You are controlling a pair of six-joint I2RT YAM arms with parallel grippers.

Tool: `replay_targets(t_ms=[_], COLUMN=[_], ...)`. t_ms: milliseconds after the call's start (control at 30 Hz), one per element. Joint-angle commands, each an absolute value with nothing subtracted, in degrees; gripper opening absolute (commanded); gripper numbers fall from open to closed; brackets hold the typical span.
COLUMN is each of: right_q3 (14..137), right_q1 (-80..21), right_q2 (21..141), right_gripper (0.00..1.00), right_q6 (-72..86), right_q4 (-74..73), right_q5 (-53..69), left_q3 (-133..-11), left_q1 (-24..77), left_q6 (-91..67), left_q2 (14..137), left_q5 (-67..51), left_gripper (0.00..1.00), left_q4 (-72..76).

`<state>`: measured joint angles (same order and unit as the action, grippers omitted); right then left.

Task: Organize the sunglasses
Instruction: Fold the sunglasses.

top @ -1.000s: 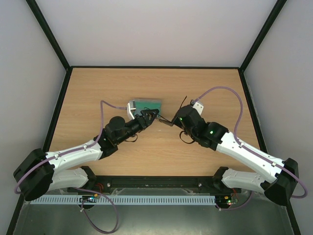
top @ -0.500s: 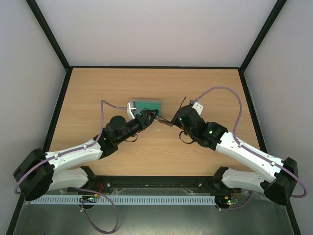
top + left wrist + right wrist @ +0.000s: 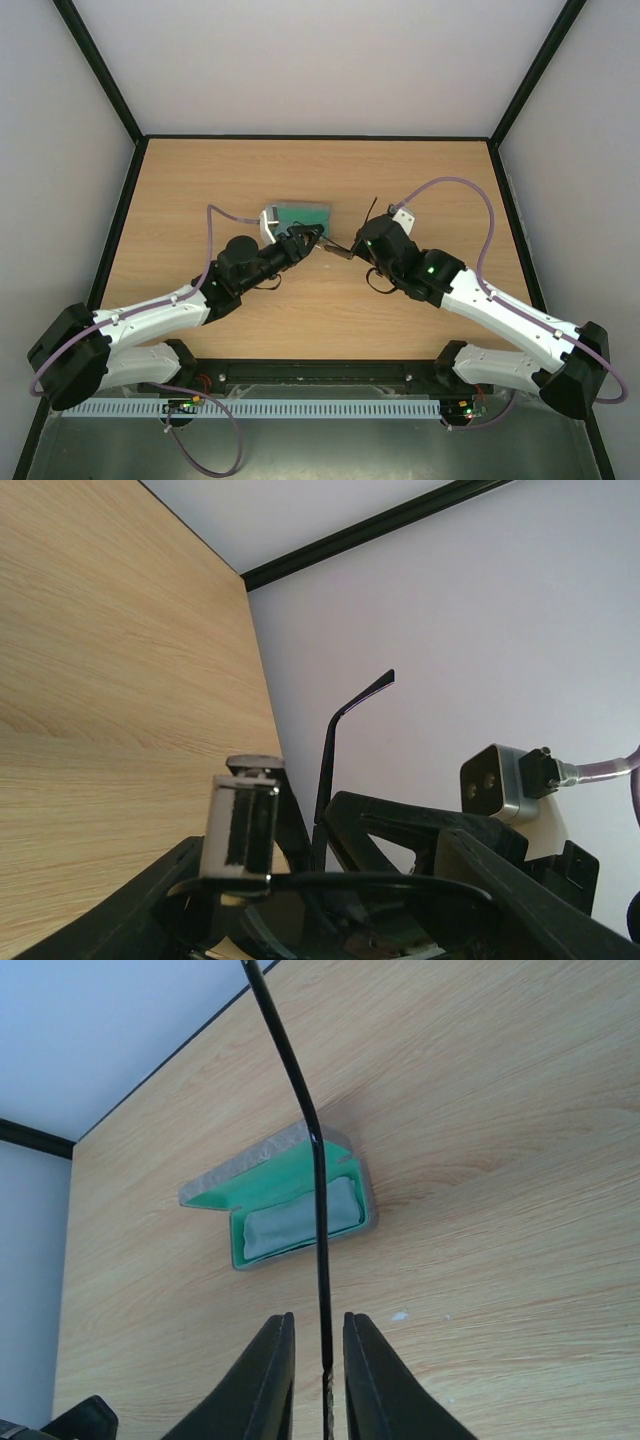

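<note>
Thin dark wire-frame sunglasses (image 3: 320, 1260): temple between right gripper's open fingers, long axis toward far edge. Grey green-lined rectangular case (image 3: 300, 213) lies near table middle, slightly toward the back. Left gripper (image 3: 308, 238) nearer case, grip state indeterminate.

Sunglasses (image 3: 326, 780) lenses cut off by left-wrist bottom edge; temple tip past right-wrist top edge.
</note>
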<state>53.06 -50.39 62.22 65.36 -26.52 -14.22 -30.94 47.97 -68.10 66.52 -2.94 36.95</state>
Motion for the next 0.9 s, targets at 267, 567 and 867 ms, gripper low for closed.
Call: replay_targets(t_ms=[267, 567, 867], right_q3=[54.69, 57.31, 47.71], right_q1=[-50.63, -48.62, -44.30], right_q2=[59.00, 51.70, 45.64], right_gripper=[0.40, 0.38, 0.24], right_q6=[64.52, 61.96, 60.67], right_q4=[-29.65, -37.87, -37.34], right_q5=[-18.52, -19.76, -7.62], left_q3=[-32.46, -32.08, -35.09], left_q1=[47.45, 46.09, 42.01], left_q6=[-66.98, -64.46, -58.47], left_q2=[66.34, 63.01, 56.32], left_q5=[-3.19, -7.18, -17.42], left_gripper=[0.57, 0.57, 0.58], left_q4=[36.82, 32.28, 19.46])
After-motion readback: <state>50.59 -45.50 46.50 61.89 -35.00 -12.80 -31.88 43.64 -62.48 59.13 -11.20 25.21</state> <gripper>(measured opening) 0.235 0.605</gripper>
